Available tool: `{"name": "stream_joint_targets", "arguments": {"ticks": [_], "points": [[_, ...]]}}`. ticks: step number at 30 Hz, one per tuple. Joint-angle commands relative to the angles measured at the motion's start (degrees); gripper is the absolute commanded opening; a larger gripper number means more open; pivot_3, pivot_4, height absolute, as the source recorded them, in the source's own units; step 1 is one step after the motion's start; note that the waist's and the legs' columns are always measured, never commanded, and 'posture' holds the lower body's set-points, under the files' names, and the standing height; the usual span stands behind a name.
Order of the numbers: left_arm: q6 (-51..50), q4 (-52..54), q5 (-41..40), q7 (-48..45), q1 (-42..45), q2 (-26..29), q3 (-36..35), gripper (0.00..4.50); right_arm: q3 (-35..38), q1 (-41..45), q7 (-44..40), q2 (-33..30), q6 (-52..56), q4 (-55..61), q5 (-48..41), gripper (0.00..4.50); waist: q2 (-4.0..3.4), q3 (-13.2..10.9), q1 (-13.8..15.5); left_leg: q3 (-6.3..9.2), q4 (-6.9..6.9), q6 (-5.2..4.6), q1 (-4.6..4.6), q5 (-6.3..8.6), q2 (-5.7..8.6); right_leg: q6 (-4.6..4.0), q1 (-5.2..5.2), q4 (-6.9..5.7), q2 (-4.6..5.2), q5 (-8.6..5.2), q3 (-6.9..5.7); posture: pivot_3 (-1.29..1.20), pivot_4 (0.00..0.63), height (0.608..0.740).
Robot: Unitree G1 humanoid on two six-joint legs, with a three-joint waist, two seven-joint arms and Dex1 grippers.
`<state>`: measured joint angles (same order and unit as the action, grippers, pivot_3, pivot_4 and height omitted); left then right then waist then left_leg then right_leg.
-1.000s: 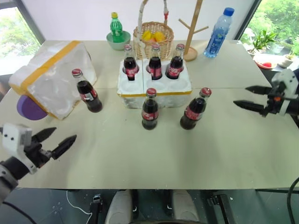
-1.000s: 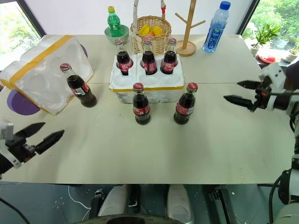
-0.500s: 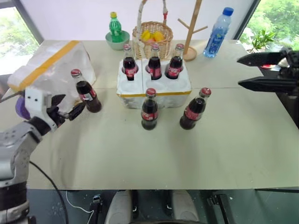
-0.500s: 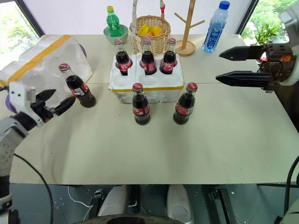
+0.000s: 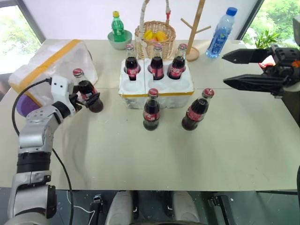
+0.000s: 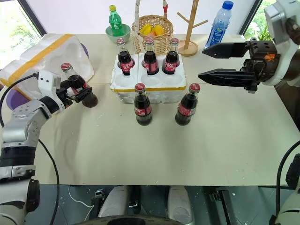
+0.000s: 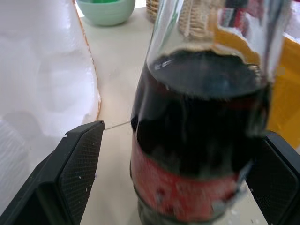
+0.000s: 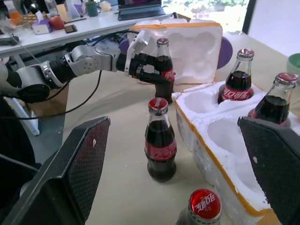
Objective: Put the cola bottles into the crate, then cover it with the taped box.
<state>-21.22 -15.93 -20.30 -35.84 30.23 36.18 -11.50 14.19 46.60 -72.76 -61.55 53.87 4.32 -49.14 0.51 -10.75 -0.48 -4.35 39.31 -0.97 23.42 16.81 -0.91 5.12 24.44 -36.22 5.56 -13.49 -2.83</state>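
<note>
My left gripper has come forward across the table over the last second and now stands spread wide around the loose cola bottle nearest the taped box, one finger on each side of its dark lower body; in the left wrist view the bottle sits squarely between my pads, but I have not closed, so nothing is gripped yet. Just beyond that bottle lies the taped box, tilted on its side. My right gripper has swung up and inward; it hangs fully spread and empty, above the table and pointing toward the crate. Below and ahead of it two more cola bottles stand on the table, just in front of the crate. Farther on, three bottles already sit in the crate's back row, and the three front holes are vacant. I judge that closing my left fingers is the next step, to start filling the front row.
</note>
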Motion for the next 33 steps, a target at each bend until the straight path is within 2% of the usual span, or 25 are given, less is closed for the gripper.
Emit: {"name": "stream_joint_targets", "arguments": {"ticks": [1, 3, 5, 9, 12, 14, 17, 20, 24, 29, 33], "points": [[2.3, -0.1, 0.5, -2.2, 0.6, 0.4, -0.1, 4.21, 1.9, 0.3, 0.5, -0.8, 0.1, 1.9, -1.5, 4.5, 0.0, 0.0, -0.2, 0.0, 0.0, -0.01, 0.0, 0.01, -0.01, 0.0, 0.0, 0.0, -0.01, 0.0, 0.0, 0.0, 0.15, 0.74], [1.9, 1.4, -0.3, -3.9, -1.0, 1.0, -0.5, 3.62, 1.9, -0.4, 0.7, -1.1, -0.1, 2.5, -1.4, 4.5, 0.0, 0.0, -0.3, 0.0, 0.0, -0.02, 0.0, 0.01, -0.03, 0.0, 0.01, 0.0, -0.03, 0.0, 0.0, 0.0, 0.15, 0.74], [0.2, 4.0, -1.4, -6.4, -3.0, 2.2, -0.8, 2.78, 2.1, -0.4, 1.4, -1.2, 0.0, 2.5, -1.6, 4.5, 0.0, 0.0, -0.3, -0.01, 0.0, -0.02, 0.0, 0.01, -0.04, 0.0, 0.02, 0.0, -0.03, 0.0, 0.0, 0.0, 0.15, 0.74], [-4.4, 11.3, -5.3, -11.9, -7.1, 6.2, -1.9, 2.82, 2.1, -0.5, 2.3, -1.3, -0.1, 2.4, -1.3, 4.5, 0.01, 0.0, -0.3, -0.04, -0.01, -0.03, 0.0, 0.02, -0.05, 0.0, 0.03, 0.03, 0.01, 0.0, 0.05, 0.0, 0.15, 0.74], [-12.5, 16.9, -11.9, -16.0, -7.2, 9.8, -4.0, 2.82, 2.0, -0.8, 2.9, -1.3, -0.3, 2.7, -1.2, 4.5, 0.08, -0.1, -0.2, -0.03, -0.01, -0.06, 0.01, 0.04, -0.05, 0.0, 0.05, 0.03, 0.05, 0.0, 0.07, 0.0, 0.15, 0.74], [-17.3, 19.7, -16.2, -18.8, -6.0, 12.0, -4.8, 2.82, 2.2, -1.0, 3.5, -1.1, -0.1, 3.0, -1.4, 4.5, 0.11, -0.1, 0.0, 0.0, -0.01, -0.05, 0.03, 0.04, -0.06, -0.01, 0.06, 0.02, 0.07, -0.01, 0.06, 0.0, 0.15, 0.74], [-22.4, 18.6, -20.5, -21.2, 1.7, 13.4, -4.2, 2.82, 2.4, -1.6, 4.7, -0.7, 0.1, 3.6, -1.6, 4.5, 0.14, -0.1, 0.4, 0.01, 0.0, -0.04, 0.05, 0.03, -0.02, -0.01, 0.06, 0.03, 0.09, -0.01, 0.06, 0.0, 0.15, 0.74], [-21.6, 11.6, -18.7, -21.5, 13.7, 10.7, -0.6, 2.82, 2.9, -2.6, 6.1, -0.4, 0.2, 4.8, -2.0, 4.5, 0.23, -0.1, 1.1, 0.0, 0.07, -0.01, 0.06, 0.01, -0.01, 0.0, 0.05, 0.01, 0.0, 0.0, 0.05, 0.0, 0.15, 0.74], [-14.7, -0.2, -11.8, -23.6, 25.7, 5.2, 5.8, 2.82, 4.0, -3.9, 8.0, -0.2, 0.6, 6.4, -2.8, 4.5, 0.21, -0.1, 1.2, -0.09, 0.15, -0.11, 0.06, -0.03, 0.06, 0.08, 0.0, 0.0, -0.06, 0.04, 0.04, 0.0, 0.15, 0.74], [-5.6, -13.2, -5.5, -26.2, 33.6, -0.9, 9.8, 2.82, 5.7, -6.6, 10.5, 0.4, 0.9, 8.7, -3.8, 4.5, 0.25, -0.2, 1.0, -0.18, 0.21, -0.01, 0.1, -0.13, 0.13, 0.11, 0.0, 0.07, -0.17, 0.04, 0.05, 0.0, 0.15, 0.74], [-2.6, -21.8, -4.4, -27.4, 39.8, -6.2, 9.6, 2.82, 7.0, -8.9, 12.6, 0.6, 1.1, 10.3, -5.0, 4.5, 0.33, -0.2, 1.1, -0.16, 0.41, -0.01, 0.45, -0.13, -0.03, 0.1, 0.22, 0.07, -0.4, 0.03, 0.04, 0.0, 0.15, 0.74]]}}
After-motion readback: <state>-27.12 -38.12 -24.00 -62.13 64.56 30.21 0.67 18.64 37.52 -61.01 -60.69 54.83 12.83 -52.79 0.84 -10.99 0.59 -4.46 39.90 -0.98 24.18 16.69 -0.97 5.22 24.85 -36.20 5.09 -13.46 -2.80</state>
